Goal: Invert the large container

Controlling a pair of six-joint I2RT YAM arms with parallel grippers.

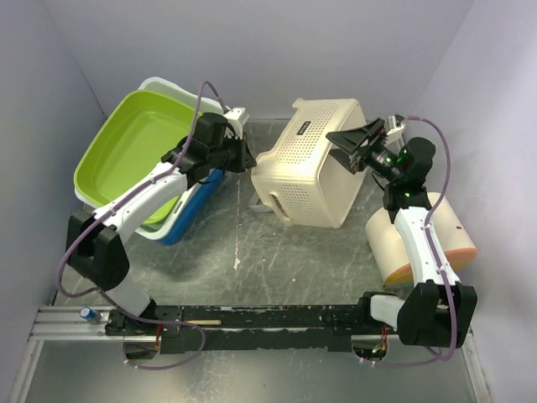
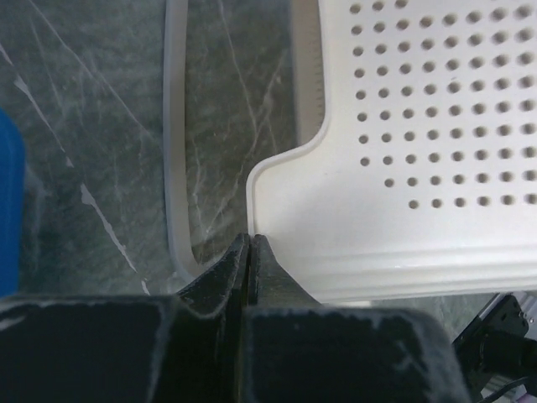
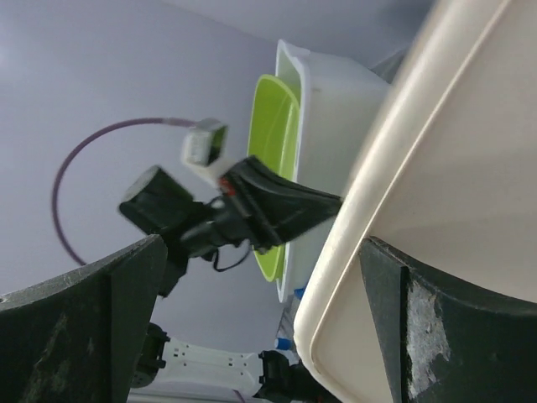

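Observation:
The large container is a cream perforated basket (image 1: 310, 164), tipped onto its side in the middle of the table. My left gripper (image 1: 246, 159) is shut, its tips (image 2: 250, 241) against the corner of the basket's left rim (image 2: 394, 168); nothing shows between the fingers. My right gripper (image 1: 359, 141) is open at the basket's upper right edge. In the right wrist view its jaws (image 3: 262, 245) stand wide apart, with the basket's rounded edge (image 3: 361, 235) between them, close to the right finger (image 3: 436, 327).
A green tub (image 1: 134, 147) nested in a white tub (image 1: 168, 86) leans at the back left, over a blue tub (image 1: 191, 211). A cream and orange round container (image 1: 419, 239) lies at the right beside my right arm. Walls close in on three sides.

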